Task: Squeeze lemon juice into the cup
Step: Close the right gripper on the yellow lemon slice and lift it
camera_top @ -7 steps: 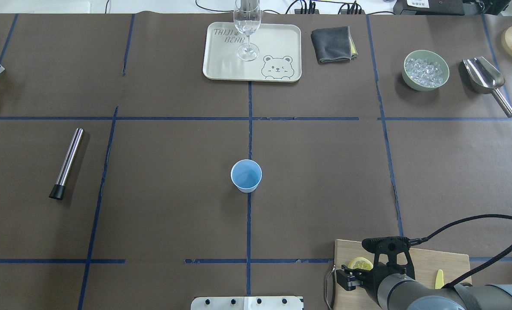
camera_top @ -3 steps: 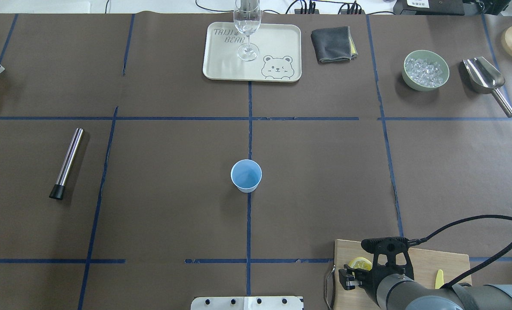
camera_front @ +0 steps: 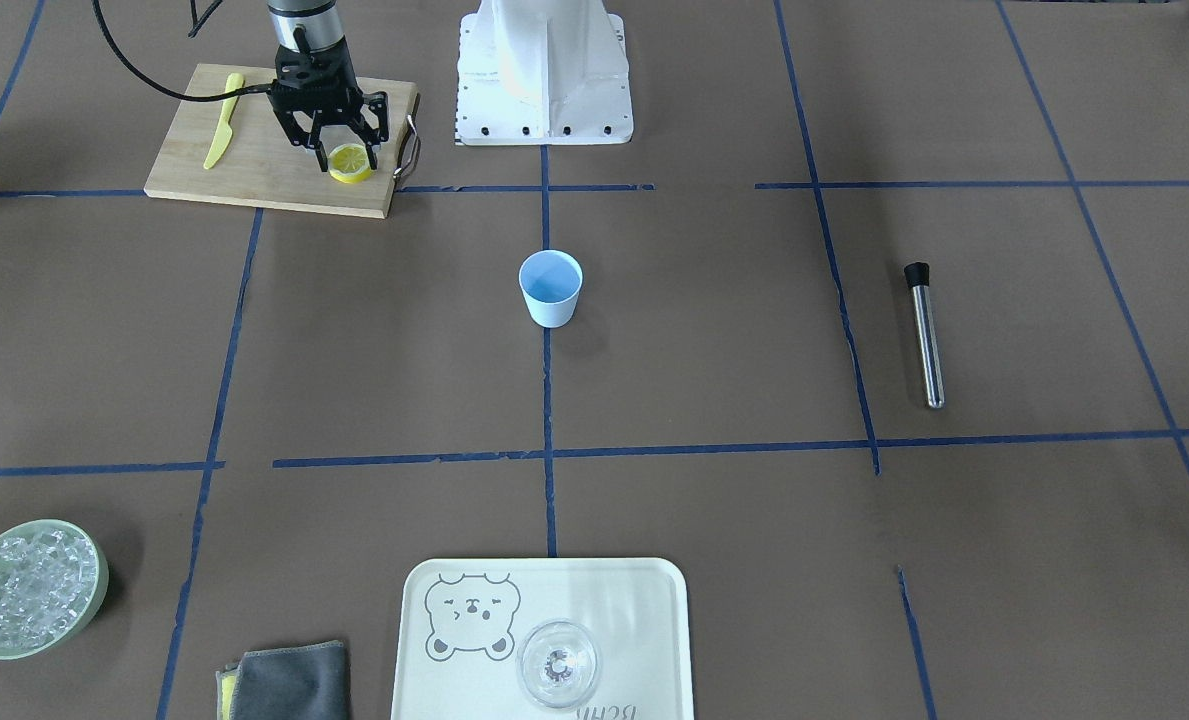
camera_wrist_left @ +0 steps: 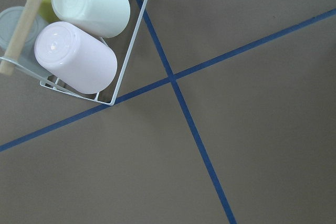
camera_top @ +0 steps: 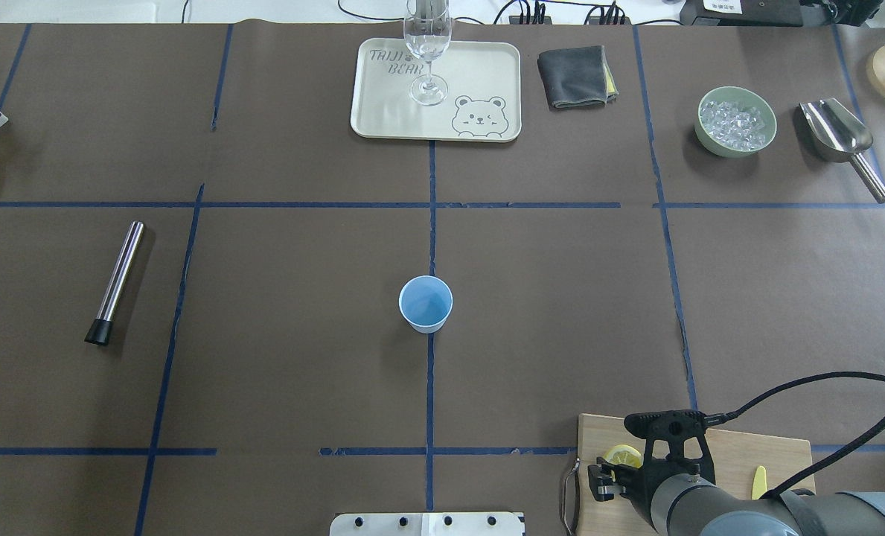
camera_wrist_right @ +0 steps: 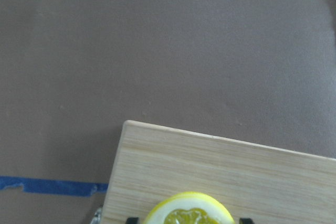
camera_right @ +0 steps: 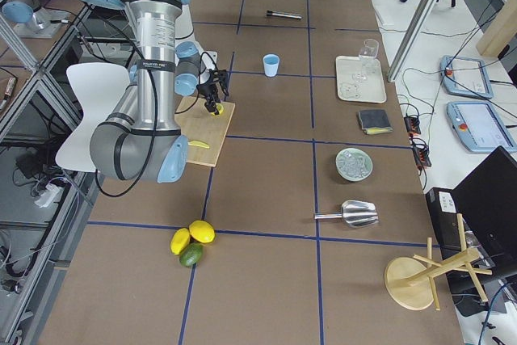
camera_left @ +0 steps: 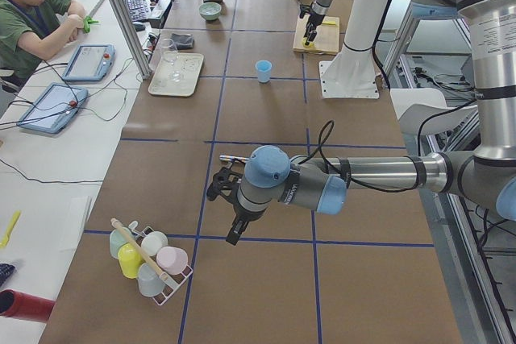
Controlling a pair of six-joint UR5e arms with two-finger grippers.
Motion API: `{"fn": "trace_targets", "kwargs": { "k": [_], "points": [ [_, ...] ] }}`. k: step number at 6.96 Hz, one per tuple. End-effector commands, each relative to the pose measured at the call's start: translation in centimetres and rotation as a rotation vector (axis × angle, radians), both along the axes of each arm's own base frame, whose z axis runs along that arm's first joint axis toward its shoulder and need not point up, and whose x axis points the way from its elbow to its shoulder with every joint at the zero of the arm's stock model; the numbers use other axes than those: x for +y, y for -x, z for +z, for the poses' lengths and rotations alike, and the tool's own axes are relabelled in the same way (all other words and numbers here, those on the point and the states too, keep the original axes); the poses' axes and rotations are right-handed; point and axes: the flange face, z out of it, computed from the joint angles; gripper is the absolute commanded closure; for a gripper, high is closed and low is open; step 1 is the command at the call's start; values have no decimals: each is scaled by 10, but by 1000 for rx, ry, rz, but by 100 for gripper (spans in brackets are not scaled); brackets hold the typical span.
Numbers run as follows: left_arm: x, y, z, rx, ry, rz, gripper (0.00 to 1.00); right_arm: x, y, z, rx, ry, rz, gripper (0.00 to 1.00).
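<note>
A lemon slice (camera_front: 350,162) lies flat on the wooden cutting board (camera_front: 254,175) near the robot's base. It also shows in the overhead view (camera_top: 625,454) and at the bottom of the right wrist view (camera_wrist_right: 189,214). My right gripper (camera_front: 344,155) is open and low over the slice, with a dark fingertip on either side of it. The pale-blue cup (camera_top: 426,304) stands upright and empty at the table's middle, well away from the board. My left gripper (camera_left: 224,199) hangs over bare table at the far left end; it is open.
A yellow plastic knife (camera_front: 222,135) lies on the board. At the far edge are a tray (camera_top: 479,74) with a clear glass (camera_top: 427,45), a grey cloth (camera_top: 574,76), a green bowl of ice (camera_top: 736,119) and a metal scoop (camera_top: 836,134). A metal rod (camera_top: 117,281) lies on the left. A cup rack (camera_wrist_left: 79,40) is below the left wrist.
My right gripper has sunk slightly over the lemon slice, which it now hides more of in the overhead view. The cup and the rest have not moved.
</note>
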Motion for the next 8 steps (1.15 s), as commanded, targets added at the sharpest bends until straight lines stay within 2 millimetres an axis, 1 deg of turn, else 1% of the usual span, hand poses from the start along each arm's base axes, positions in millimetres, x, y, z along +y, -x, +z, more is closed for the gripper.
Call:
{"fn": "trace_targets", "kwargs": {
  "k": [1, 2, 5, 6, 7, 8],
  "points": [
    [3, 0, 3, 0, 6, 0, 0, 0, -1, 2, 4, 2, -1, 30],
    [4, 0, 3, 0, 7, 0, 0, 0, -1, 3, 8, 1, -2, 25],
    [3, -1, 3, 0, 7, 1, 0, 1, 2, 4, 9, 2, -4, 25],
    [3, -1, 3, 0, 7, 1, 0, 1, 3, 5, 11, 2, -4, 26],
    [3, -1, 3, 0, 6, 1, 0, 1, 3, 4, 8, 2, -2, 42],
    [4, 0, 2, 0, 6, 0, 0, 1, 3, 4, 8, 3, -4, 67]
  ]
}}
